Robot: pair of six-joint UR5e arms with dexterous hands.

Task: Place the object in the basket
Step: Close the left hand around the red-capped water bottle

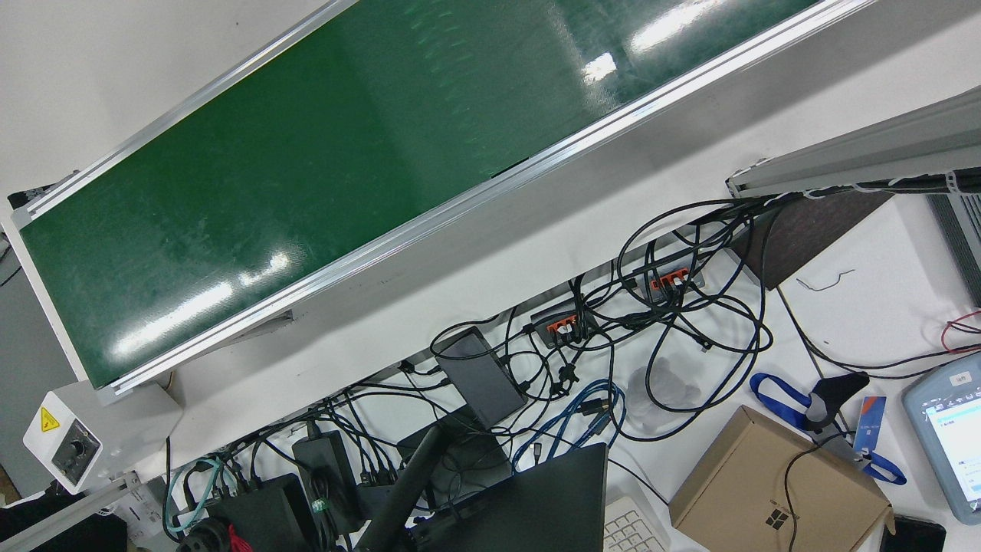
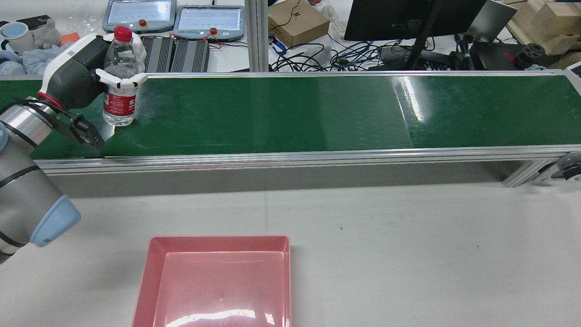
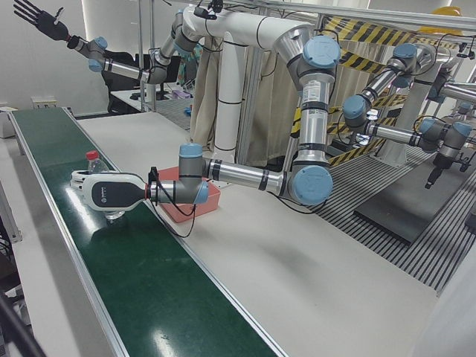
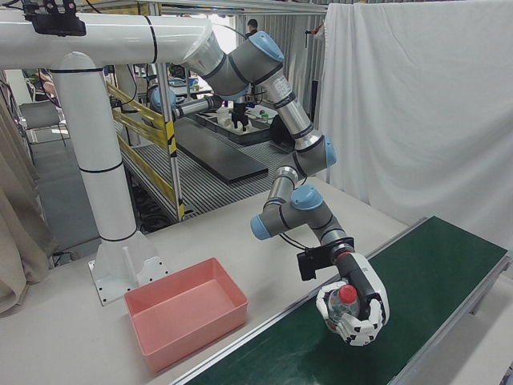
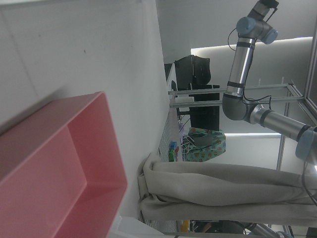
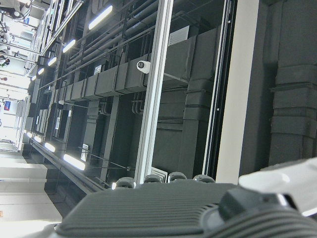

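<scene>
A clear water bottle [image 2: 119, 97] with a red cap and a red label stands upright at the left end of the green conveyor belt [image 2: 295, 113]. My left hand [image 2: 79, 68] reaches in from the left, and its white fingers [image 2: 120, 82] are curled round the bottle's upper body. The right-front view shows the hand [image 4: 358, 309] wrapped about the bottle [image 4: 346, 295] below the cap. The empty pink basket [image 2: 218, 238] lies on the white table, nearer than the belt. My right hand [image 3: 37, 16] is raised high off the table, fingers spread, holding nothing.
Two teach pendants [image 2: 209, 20], a cardboard box [image 2: 297, 22], a monitor [image 2: 408, 18] and tangled cables lie beyond the belt's far rail. An aluminium rail [image 2: 295, 156] edges the belt's near side. The left arm's elbow [image 2: 27, 204] hangs over the table's left part.
</scene>
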